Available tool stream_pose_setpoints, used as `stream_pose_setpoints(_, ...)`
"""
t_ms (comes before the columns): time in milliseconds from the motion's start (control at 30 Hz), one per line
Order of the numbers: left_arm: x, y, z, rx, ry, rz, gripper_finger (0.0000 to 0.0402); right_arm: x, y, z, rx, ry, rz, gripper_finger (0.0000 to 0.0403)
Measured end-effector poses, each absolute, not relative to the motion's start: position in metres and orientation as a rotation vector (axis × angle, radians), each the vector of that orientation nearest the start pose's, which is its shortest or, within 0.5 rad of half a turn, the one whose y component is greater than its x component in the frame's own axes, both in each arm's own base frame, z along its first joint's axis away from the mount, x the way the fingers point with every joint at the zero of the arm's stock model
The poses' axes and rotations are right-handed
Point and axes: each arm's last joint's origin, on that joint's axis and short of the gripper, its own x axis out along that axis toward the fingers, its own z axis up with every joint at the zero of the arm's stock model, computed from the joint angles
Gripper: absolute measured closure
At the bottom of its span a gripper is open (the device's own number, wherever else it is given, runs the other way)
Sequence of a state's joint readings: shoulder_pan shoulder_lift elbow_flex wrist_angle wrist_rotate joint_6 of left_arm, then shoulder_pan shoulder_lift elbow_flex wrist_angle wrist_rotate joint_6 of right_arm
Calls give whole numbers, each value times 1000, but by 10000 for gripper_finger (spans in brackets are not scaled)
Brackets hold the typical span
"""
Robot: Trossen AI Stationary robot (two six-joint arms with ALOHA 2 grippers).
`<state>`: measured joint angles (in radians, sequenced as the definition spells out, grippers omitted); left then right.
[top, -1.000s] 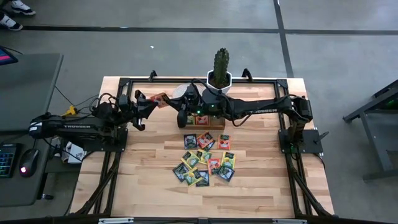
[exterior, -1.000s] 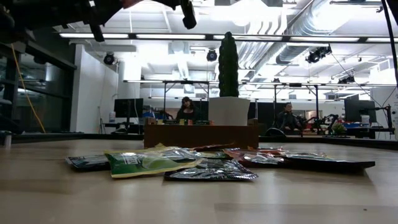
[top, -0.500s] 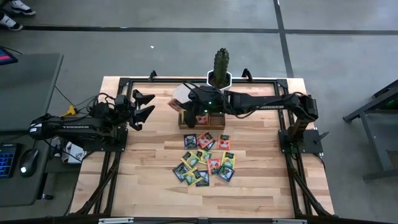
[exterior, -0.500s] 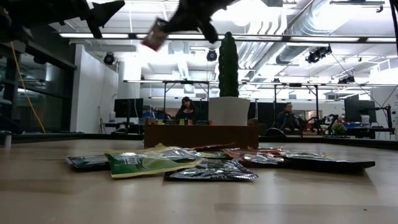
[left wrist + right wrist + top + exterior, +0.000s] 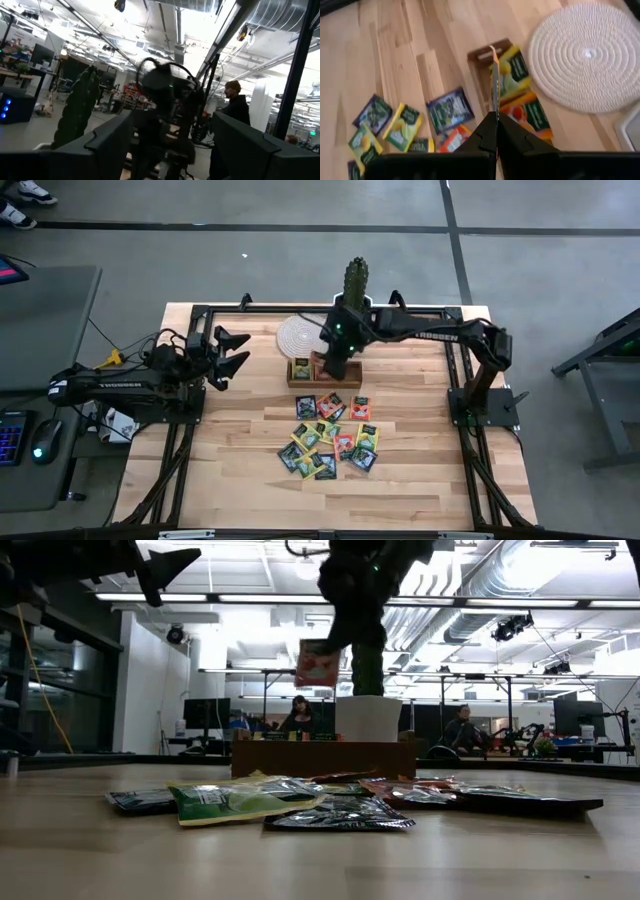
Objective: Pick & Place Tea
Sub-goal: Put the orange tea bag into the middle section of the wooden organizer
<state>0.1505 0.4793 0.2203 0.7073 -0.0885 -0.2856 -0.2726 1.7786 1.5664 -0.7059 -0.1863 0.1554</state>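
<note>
Wooden surface (image 5: pixel 230 470) with a scatter of tea packets (image 5: pixel 330 436) near its middle. Right gripper (image 5: pixel 495 116) above the brown tray (image 5: pixel 298 379), clamped shut on an orange-red tea packet (image 5: pixel 316 664) held edge-on over the tray. Left gripper (image 5: pixel 232 350) off to the left, raised, fingers spread apart, holding nothing.

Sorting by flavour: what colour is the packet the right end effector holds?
Orange-red packet, clearest in the low view.
</note>
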Motion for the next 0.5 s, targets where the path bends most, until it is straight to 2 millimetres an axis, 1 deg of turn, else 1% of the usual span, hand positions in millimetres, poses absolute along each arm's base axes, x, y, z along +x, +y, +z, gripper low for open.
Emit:
stream_pose_setpoints(133,124,21,261,-277,-469,166,131,365,-111,282,388,914,-90,403)
stream_pose_setpoints(233,124,21,262,-277,-472,165,131,360,-118,267,405,937,-85,403)
stream_pose_setpoints(333,124,21,261,-277,-470,165,131,357,-122,252,402,948,-75,403)
stream_pose_setpoints(500,124,21,262,-277,-471,165,131,358,-123,233,396,881,-43,403)
